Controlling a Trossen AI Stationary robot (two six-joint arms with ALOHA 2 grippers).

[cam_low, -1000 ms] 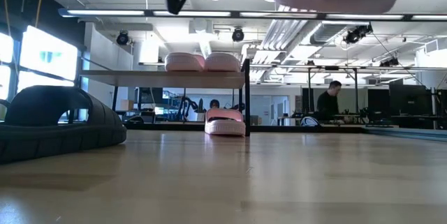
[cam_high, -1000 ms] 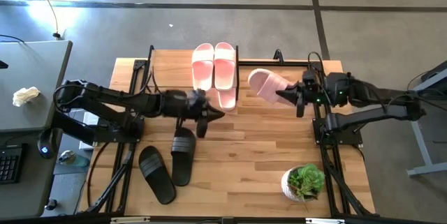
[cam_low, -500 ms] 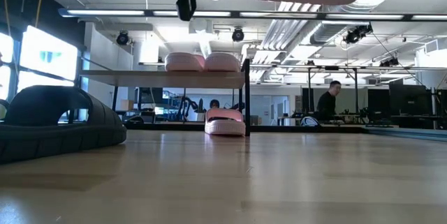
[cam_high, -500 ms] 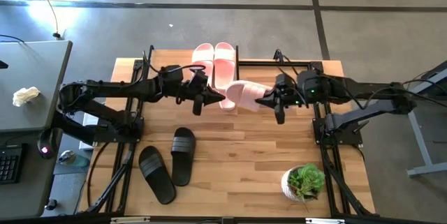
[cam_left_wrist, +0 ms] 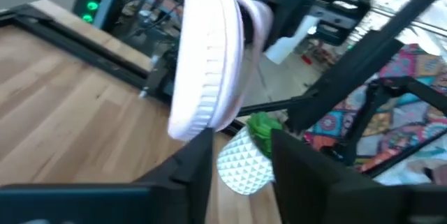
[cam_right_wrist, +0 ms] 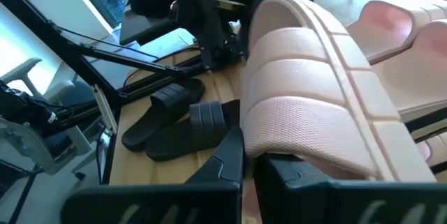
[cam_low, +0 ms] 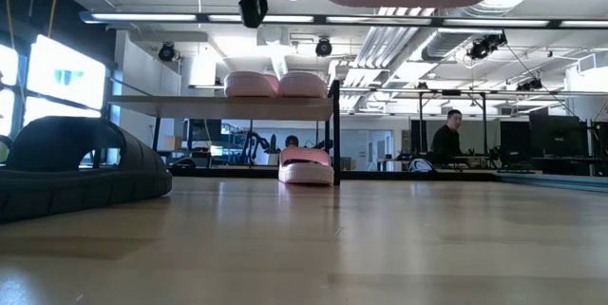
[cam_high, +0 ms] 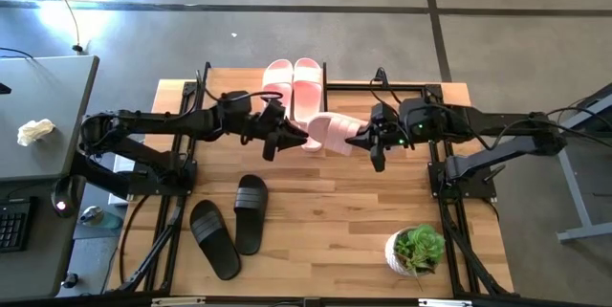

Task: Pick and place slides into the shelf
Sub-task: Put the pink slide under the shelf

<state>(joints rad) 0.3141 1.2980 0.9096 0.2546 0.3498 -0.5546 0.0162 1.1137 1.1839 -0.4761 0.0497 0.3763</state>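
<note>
Counter [cam_high: 325, 221] of pale wood carries everything, with the shelf [cam_high: 239, 82] along its far edge. Two pink slides [cam_high: 295, 87] lie side by side on the shelf's top board; a third pink slide [cam_low: 306, 166] sits on the counter below it. Two black slides [cam_high: 229, 223] lie near the counter's front left corner, and a potted plant [cam_high: 417, 250] stands near the front right corner. Above the counter's middle, just in front of the shelf, a fourth pink slide [cam_high: 331, 132] hangs in the air between both arms. The right gripper [cam_high: 368, 141] has its fingers clamped on one end of that slide. The left gripper [cam_high: 298, 139] is near the other end, its fingers [cam_left_wrist: 192, 162] parted with nothing between them.
</note>
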